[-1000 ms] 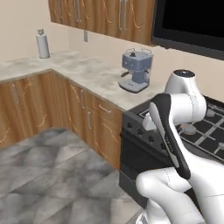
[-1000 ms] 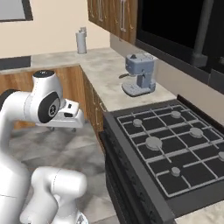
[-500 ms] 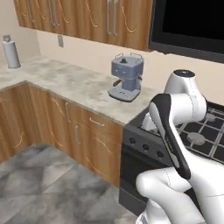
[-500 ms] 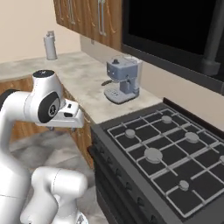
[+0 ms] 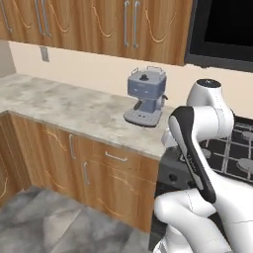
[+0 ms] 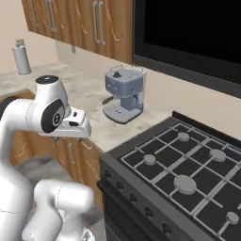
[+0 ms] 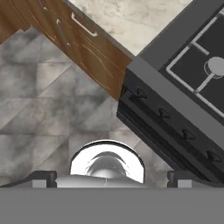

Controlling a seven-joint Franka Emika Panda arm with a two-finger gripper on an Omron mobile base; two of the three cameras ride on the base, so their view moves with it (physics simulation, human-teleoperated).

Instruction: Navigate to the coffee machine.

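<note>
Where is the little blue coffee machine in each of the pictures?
Left base view: the coffee machine stands on the counter a bit above the middle, left of the stove.
Right base view: it stands left of the middle, upper half, left of the stove.
Hand view: I can't find it; the stove's front and floor are there.
Shared landmark: the stove.

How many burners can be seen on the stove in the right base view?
5 on the stove: back left, back right, front left, centre, front right. More may lie beyond the picture's edge.
</note>
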